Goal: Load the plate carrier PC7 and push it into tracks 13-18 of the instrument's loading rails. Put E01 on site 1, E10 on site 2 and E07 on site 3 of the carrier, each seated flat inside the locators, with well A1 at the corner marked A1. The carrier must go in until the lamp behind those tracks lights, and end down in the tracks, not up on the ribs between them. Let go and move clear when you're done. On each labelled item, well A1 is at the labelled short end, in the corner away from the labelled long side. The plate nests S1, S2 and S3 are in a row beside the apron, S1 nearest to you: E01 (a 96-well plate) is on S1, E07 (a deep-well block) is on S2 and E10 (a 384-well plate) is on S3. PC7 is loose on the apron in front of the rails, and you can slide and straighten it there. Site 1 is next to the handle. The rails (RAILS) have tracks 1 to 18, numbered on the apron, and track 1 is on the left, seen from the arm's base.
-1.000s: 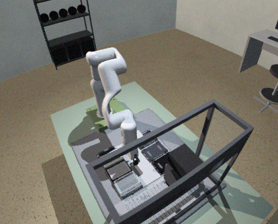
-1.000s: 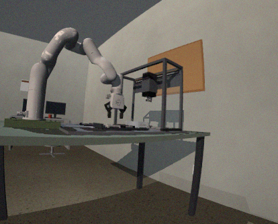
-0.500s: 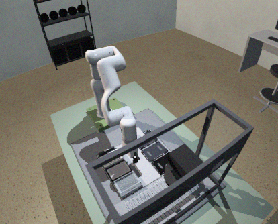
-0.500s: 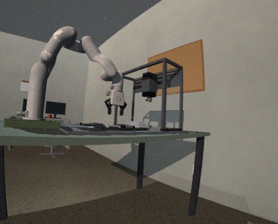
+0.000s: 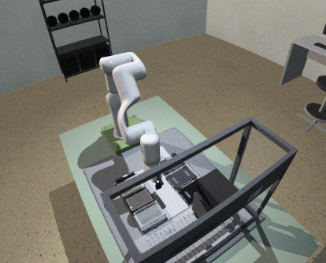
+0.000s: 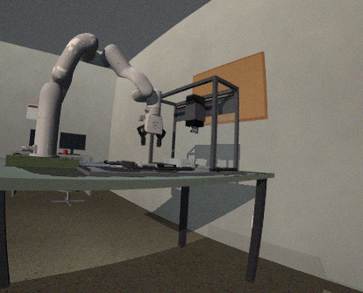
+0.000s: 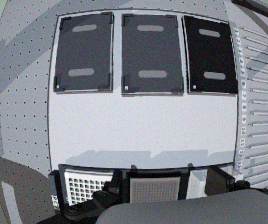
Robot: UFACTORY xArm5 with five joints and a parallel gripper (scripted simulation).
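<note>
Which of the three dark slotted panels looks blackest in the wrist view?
The right-hand panel, nearest the rails: it looks near black, the other two grey.

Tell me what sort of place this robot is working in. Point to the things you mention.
Probably a laboratory, perhaps a liquid-handling bench: a plate with a grid of square wells (image 7: 89,186), numbered rails (image 7: 265,117), and a dark framed gantry (image 5: 243,122) (image 6: 214,127) over the table (image 5: 72,138) (image 6: 118,182).

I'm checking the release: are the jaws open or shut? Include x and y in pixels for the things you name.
Open: the black fingers (image 5: 158,183) (image 6: 159,139) stand wide apart, with nothing gripped between them.
</note>
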